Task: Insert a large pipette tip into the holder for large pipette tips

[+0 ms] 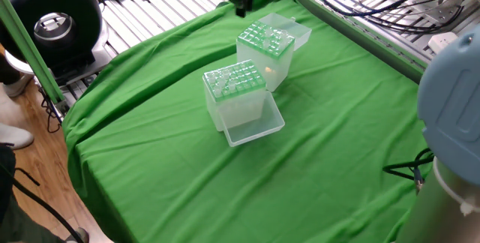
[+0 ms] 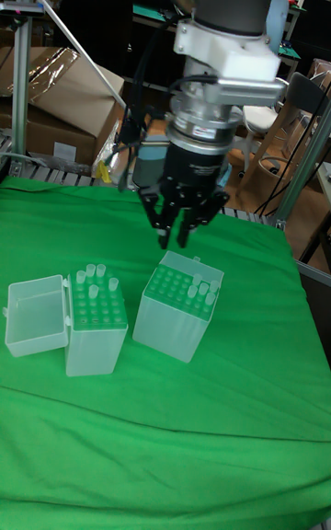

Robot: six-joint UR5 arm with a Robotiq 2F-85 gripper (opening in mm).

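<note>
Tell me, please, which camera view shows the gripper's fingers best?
The tall fixed view: the gripper faces the camera in full, fingers pointing down with a narrow gap between them, above the two tip boxes. In the fixed view the gripper is only a small dark shape at the top edge, its fingers indistinct.

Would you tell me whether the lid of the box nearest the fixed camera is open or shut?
Open: the lid hangs open from the upper rim of the box, its top uncovered.

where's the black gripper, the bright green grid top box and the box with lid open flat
black two-finger gripper [image 2: 175,240], tall fixed view, between fingertips
translucent box with bright green grid top [image 2: 173,291], tall fixed view, top plate
translucent box with flat open lid [image 2: 96,348], tall fixed view, front wall
</note>
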